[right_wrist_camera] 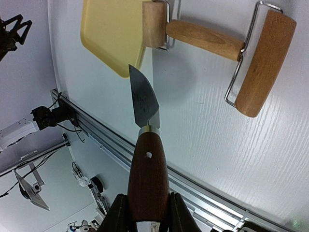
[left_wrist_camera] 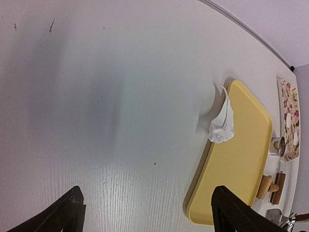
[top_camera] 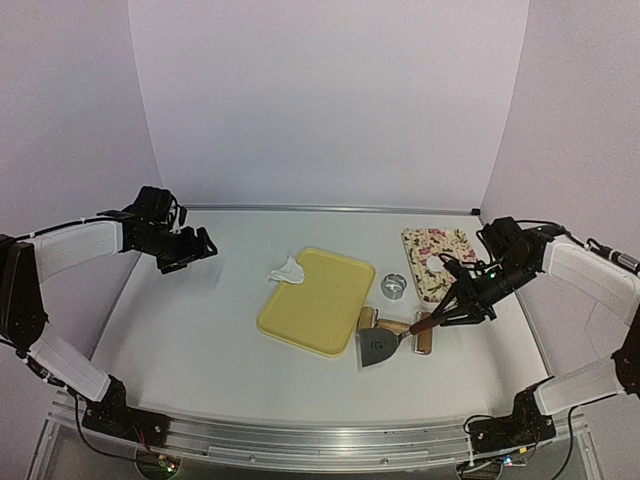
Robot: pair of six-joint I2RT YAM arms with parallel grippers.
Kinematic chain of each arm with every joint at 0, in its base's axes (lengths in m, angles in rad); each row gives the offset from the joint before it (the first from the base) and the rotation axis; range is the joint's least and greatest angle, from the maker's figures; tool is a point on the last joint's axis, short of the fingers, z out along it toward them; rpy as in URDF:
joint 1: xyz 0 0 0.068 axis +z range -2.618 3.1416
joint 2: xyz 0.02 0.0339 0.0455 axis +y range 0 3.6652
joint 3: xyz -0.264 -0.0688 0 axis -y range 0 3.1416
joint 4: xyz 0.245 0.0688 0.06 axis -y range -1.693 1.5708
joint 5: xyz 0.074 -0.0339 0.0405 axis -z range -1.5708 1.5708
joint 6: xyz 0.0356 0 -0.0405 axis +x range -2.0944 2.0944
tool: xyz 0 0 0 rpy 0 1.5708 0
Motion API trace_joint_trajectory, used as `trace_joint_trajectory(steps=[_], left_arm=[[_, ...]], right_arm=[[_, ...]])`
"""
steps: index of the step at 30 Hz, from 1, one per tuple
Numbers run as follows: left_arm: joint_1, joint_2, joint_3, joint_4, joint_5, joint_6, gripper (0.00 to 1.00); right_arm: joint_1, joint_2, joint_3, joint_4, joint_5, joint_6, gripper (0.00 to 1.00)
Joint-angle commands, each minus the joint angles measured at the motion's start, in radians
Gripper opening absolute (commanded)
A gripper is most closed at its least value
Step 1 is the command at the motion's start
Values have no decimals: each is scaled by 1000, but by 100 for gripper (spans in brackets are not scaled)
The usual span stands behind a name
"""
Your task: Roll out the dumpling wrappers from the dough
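Top external: right claw (top_camera: 443, 319), scraper (top_camera: 379, 348) beside tray edge (top_camera: 353, 333)

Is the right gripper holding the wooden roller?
No, the right gripper is shut on the scraper by its wooden handle, while the roller lies apart on the table.

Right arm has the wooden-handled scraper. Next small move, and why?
Probably swing the right gripper, shut on the wooden-handled metal scraper, across the yellow tray toward the crumpled white tissue on its far-left edge; the blade is by the tray's near-right corner, short of it.
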Motion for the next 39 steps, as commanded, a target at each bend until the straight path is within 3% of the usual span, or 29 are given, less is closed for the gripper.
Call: trace_joint_trajectory(steps=[1, 9, 18, 23, 30, 39], left_arm=[[5, -37, 5, -6, -5, 8, 91], [6, -29, -4, 5, -8, 8, 91], [5, -15, -21, 32, -13, 3, 91], [6, -6, -19, 41, -15, 7, 91], [12, 12, -18, 50, -21, -1, 93], [73, 10, -24, 61, -49, -57, 98]], right_arm=[[14, 38, -46, 13, 17, -41, 2], [22, 93, -56, 31, 94, -74, 13], [23, 85, -6, 38, 238, -27, 62], [24, 79, 22, 37, 308, -4, 68], [23, 62, 116, -24, 555, 38, 80], [9, 197, 310, -13, 777, 26, 98]])
